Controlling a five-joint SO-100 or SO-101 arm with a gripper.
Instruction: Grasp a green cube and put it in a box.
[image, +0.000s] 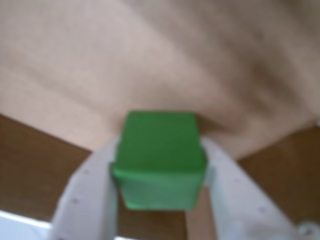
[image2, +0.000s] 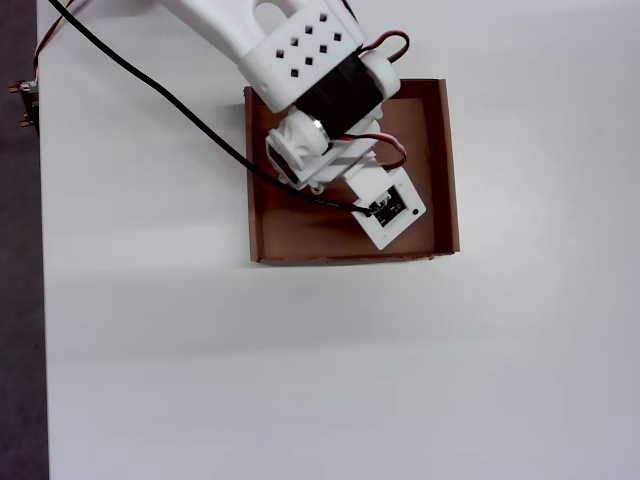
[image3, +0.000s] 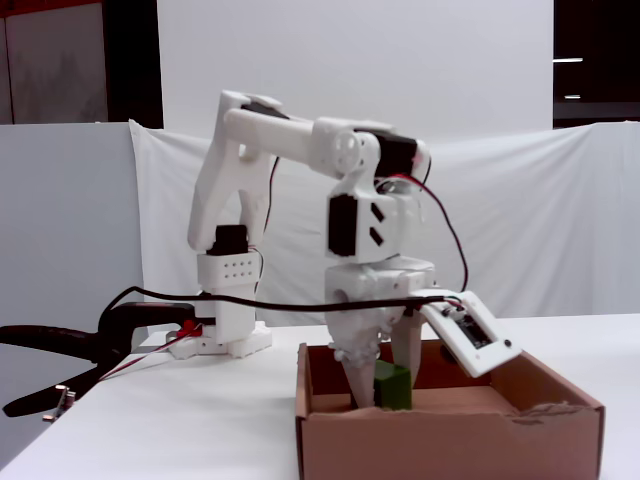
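Observation:
The green cube (image: 160, 160) sits between my gripper's two white fingers (image: 160, 150), which press on its left and right sides. In the fixed view the gripper (image3: 388, 398) points down into the brown cardboard box (image3: 450, 440) and holds the cube (image3: 393, 385) low inside it, close to the bottom. I cannot tell whether the cube touches the bottom. In the wrist view the box's tan floor (image: 150, 60) fills the background. In the overhead view the arm (image2: 330, 100) covers the box's (image2: 450, 160) middle, and the cube and fingers are hidden.
The box stands on a white table (image2: 300, 380). The arm's base (image3: 225, 300) is behind the box in the fixed view. A black clamp (image3: 60, 345) grips the table's left edge. A black cable (image2: 150, 85) runs across the table to the wrist.

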